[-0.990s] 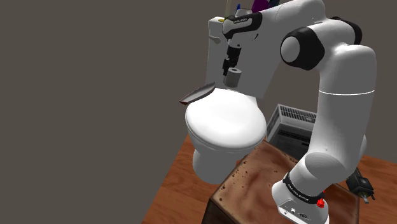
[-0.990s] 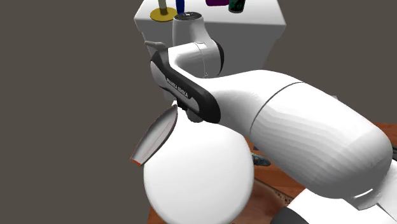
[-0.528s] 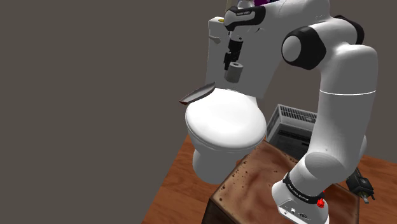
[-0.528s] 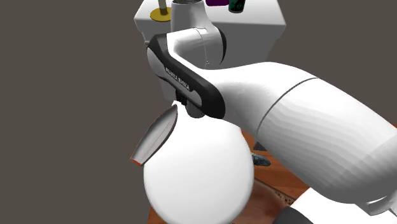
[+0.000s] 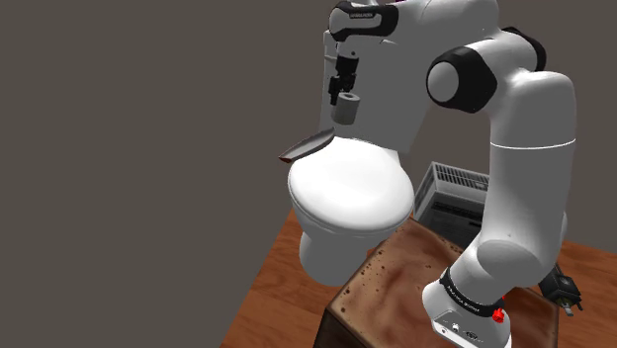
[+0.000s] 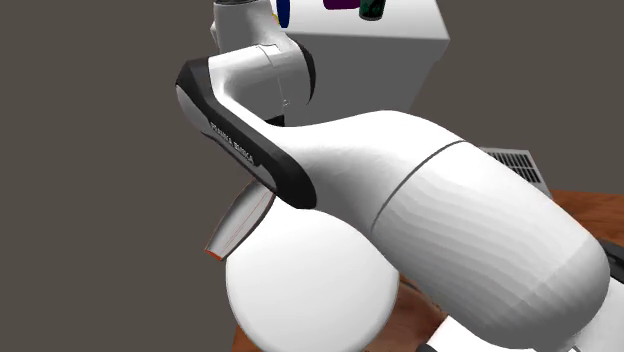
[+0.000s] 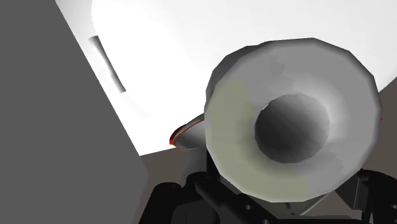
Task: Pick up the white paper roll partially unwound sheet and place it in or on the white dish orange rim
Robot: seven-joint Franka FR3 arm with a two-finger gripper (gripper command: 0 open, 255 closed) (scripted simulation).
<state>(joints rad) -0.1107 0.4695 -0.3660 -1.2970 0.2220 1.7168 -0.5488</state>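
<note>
Item 1 — paper roll [image 5: 347, 110], one, grey-white: clasped between the fingers of my gripper [image 5: 346, 96]. It hangs just under the hand in the air, hollow core toward the wrist camera, above the far end of the toilet lid [image 5: 351, 193].
Item 2 — dish [image 5: 307, 146], one, pale with an orange-red rim: tilted at the lid's far edge, toward the shoulder view's left, below the roll and apart from it.
Item 3: toilet tank [image 5: 386, 109], one, just behind the roll, one flush lever [image 7: 105, 63] on it.
Writing: white print on the hand's black band [image 6: 240, 142], too small for me to read.
</note>
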